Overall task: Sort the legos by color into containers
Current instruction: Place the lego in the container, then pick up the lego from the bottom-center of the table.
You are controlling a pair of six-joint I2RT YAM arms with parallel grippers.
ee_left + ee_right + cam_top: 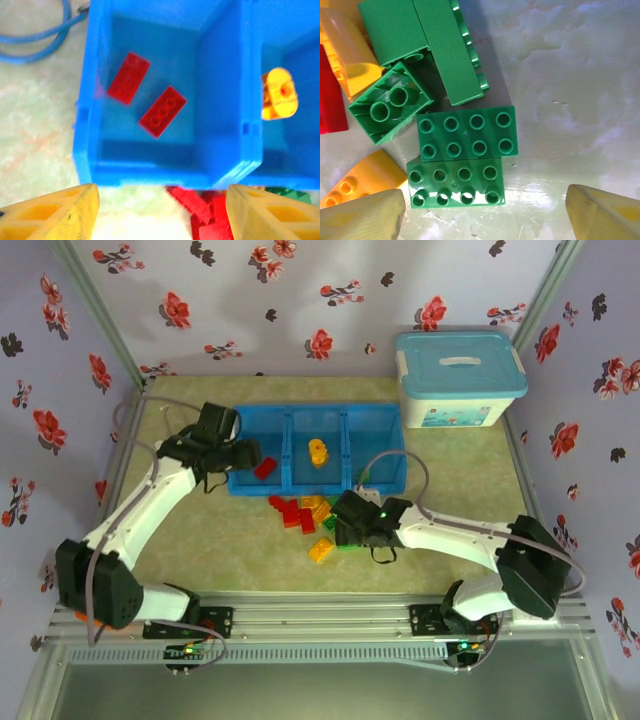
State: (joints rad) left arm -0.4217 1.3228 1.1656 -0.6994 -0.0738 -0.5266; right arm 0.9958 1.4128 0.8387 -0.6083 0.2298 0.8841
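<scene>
Two red legos (162,111) lie flat, the right one upside down, a little apart on the floor of the left container (150,167), at twelve o'clock from the left gripper (160,216). Its yellow fingers (50,215) stand well apart and grip nothing, and the tray's near wall runs just beyond their tips. At two o'clock from this gripper a yellow piece (279,94) sits in the middle container (250,75). More red bricks (200,210) lie on the table outside the near wall, between the fingers.

The right gripper (482,215) is spread wide and empty over the green legos (466,134). Two of these lie studs up and touching, at twelve o'clock just past its fingertips. At eleven o'clock an overturned green brick (390,107) shows its hollow underside, with a longer green one (445,50) on its side against it. Yellow bricks (362,177) lie at nine and ten o'clock, and a red one at the left edge.

From above, the blue tray (300,410) lies across the far middle of the table (250,560), a pale greenish-beige surface. The loose pile (305,515) is at the tray's six o'clock, close to its near wall. A white box with a light-blue lid (460,380) stands at the tray's two o'clock, just beside its far right corner. Lilac walls (300,300) printed with red and dark flowers close in three sides, and a metal rail (320,625) at the near edge carries both arm bases
</scene>
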